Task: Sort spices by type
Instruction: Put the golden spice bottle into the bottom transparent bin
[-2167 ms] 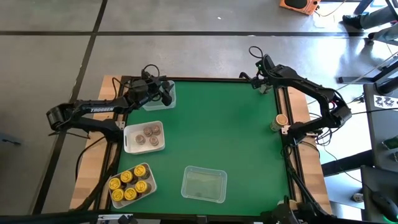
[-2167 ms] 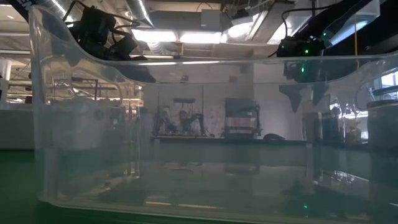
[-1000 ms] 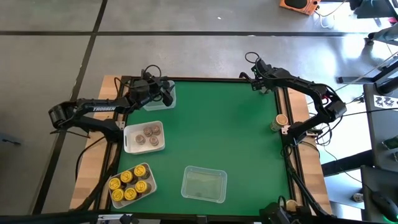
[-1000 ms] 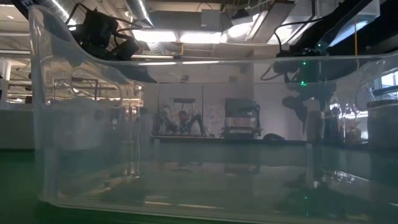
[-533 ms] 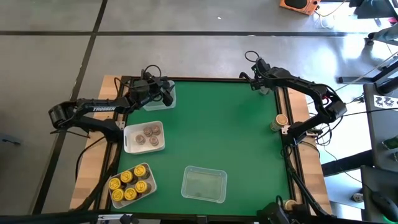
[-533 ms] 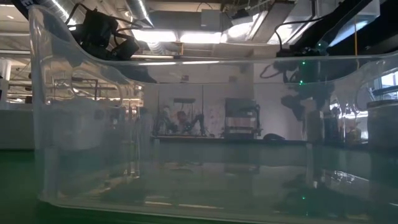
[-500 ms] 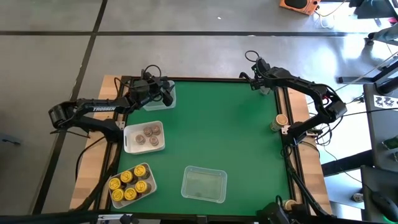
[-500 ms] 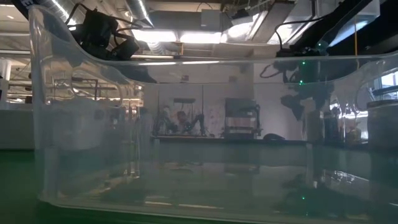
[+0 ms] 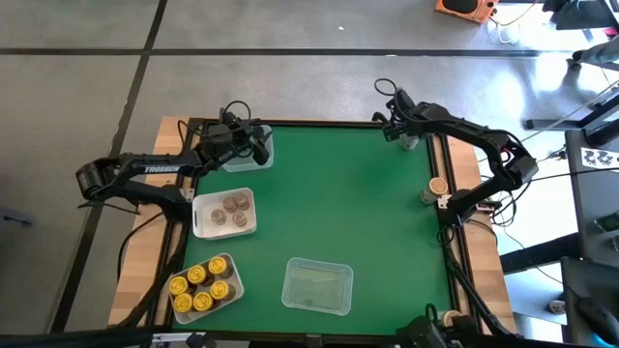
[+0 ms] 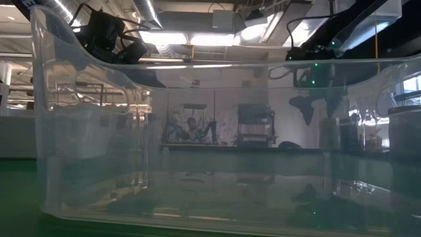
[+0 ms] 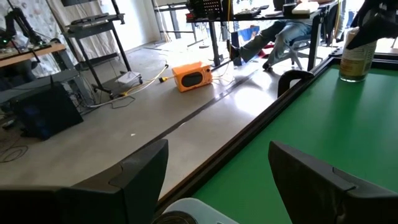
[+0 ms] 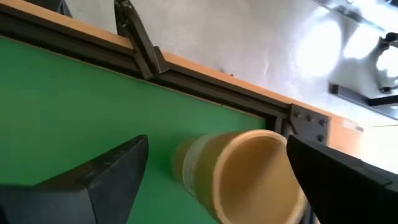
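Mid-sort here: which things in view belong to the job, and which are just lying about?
Job: tan-lidded corner jar at right gripper; tan-lidded edge jar; grey-lidded jars; yellow-lidded jars; empty clear tray.
Lying about: orange box on the floor.

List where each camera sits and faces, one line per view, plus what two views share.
High: overhead, straight down on the green table; both arms show.
Low: table height, through a clear tray into the room; arms above.
Left wrist: across the table's far edge; open left claw frames it.
Right wrist: down at a tan-lidded jar inside the open right claw.
Shared: both wrist views show that jar.
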### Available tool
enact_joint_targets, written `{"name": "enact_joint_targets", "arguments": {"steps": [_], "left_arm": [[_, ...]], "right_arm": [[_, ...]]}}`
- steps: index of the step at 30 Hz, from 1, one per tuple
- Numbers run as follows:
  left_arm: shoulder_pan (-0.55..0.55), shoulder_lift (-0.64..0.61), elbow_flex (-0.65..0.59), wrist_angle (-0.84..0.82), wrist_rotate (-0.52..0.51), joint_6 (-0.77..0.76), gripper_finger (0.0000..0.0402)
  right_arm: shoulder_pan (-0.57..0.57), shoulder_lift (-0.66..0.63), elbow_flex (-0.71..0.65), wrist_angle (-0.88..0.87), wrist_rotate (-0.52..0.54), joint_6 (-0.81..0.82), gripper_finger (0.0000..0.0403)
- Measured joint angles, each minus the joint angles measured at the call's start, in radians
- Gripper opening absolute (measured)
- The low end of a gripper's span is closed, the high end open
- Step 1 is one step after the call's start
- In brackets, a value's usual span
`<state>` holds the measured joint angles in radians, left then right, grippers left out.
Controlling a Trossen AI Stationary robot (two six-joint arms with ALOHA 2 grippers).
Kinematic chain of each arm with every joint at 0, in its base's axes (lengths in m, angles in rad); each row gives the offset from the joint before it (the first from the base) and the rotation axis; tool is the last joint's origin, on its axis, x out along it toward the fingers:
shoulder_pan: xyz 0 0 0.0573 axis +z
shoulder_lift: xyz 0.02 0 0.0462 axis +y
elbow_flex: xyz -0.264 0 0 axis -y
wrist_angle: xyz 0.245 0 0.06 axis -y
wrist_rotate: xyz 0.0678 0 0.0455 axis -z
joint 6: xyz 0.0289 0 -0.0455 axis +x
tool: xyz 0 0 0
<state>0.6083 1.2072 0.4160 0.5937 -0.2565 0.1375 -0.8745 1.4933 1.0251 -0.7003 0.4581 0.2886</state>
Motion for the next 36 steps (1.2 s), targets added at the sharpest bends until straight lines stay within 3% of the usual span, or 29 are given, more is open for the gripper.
{"name": "enact_joint_targets", "arguments": {"steps": [8, 17, 28, 31, 36], "left_arm": [[0.000, 0.000, 0.000, -0.004, 0.000, 0.001, 0.0276], [0.002, 0.000, 0.000, -0.002, 0.000, 0.000, 0.0276], [0.002, 0.000, 0.000, -0.002, 0.000, -0.004, 0.0276], [0.002, 0.000, 0.000, -0.002, 0.000, -0.005, 0.0276], [0.002, 0.000, 0.000, -0.001, 0.000, -0.005, 0.0276]], "right_arm": [[-0.002, -0.001, 0.056, -0.172, 0.050, 0.079, 0.0378], [-0.003, -0.002, -0.055, -0.041, 0.017, 0.079, 0.0378], [-0.003, 0.010, -0.059, 0.012, -0.039, 0.063, 0.0377], [-0.003, 0.032, -0.059, 0.001, -0.052, 0.072, 0.0358], [-0.002, 0.053, -0.056, 0.039, -0.067, 0.047, 0.0286]]}}
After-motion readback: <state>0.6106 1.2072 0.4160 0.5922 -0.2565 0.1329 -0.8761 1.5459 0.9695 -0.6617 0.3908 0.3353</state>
